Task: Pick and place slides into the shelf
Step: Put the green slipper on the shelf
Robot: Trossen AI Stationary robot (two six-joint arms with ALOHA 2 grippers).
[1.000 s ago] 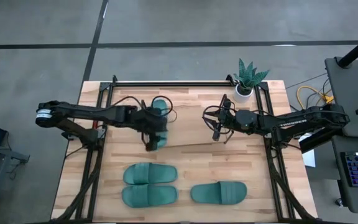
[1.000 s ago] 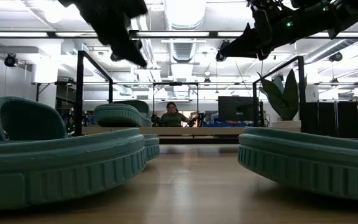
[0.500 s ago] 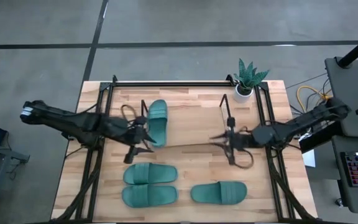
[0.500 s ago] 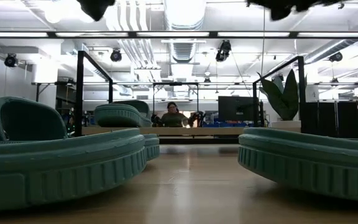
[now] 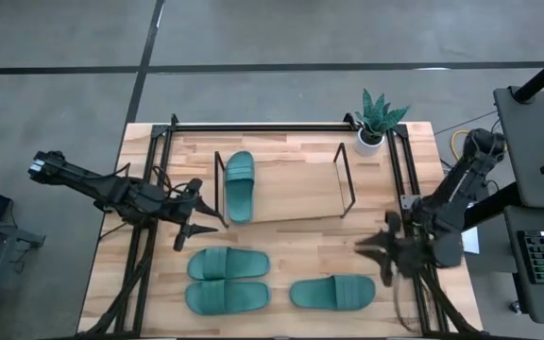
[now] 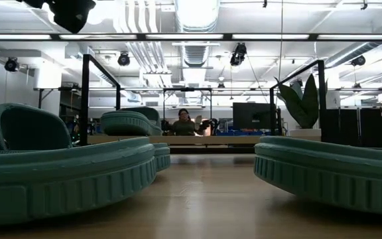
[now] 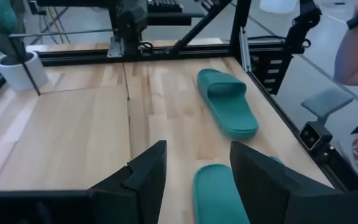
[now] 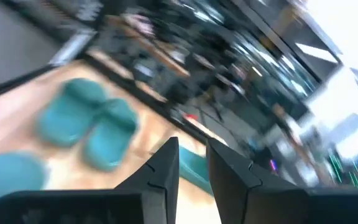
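Note:
Four teal slides show in the high view. One slide (image 5: 239,186) lies flat on the wood base of the shelf (image 5: 286,200), at its left end between the black rod uprights. Two slides (image 5: 228,264) (image 5: 227,297) lie side by side near the table's near edge, and another slide (image 5: 333,292) lies to their right. My left gripper (image 5: 192,225) hangs open left of the shelf, above bare wood; its wrist view shows two slides (image 7: 225,109) (image 7: 219,199) beyond the fingers. My right gripper (image 5: 378,253) is nearly closed near the table's right rail, above and right of the lone slide.
A potted plant (image 5: 376,118) stands at the far right corner. Black frame rails (image 5: 154,236) run along the table's left, right and far sides. Bare wood shows between the shelf and the near slides. A person (image 6: 184,123) sits far behind the table.
My left gripper has drawn back from the slide in the shelf toward the table's left edge and slightly nearer; the slide stays lying in the shelf. My right gripper has swung from beside the shelf's right upright toward the table's near right corner.

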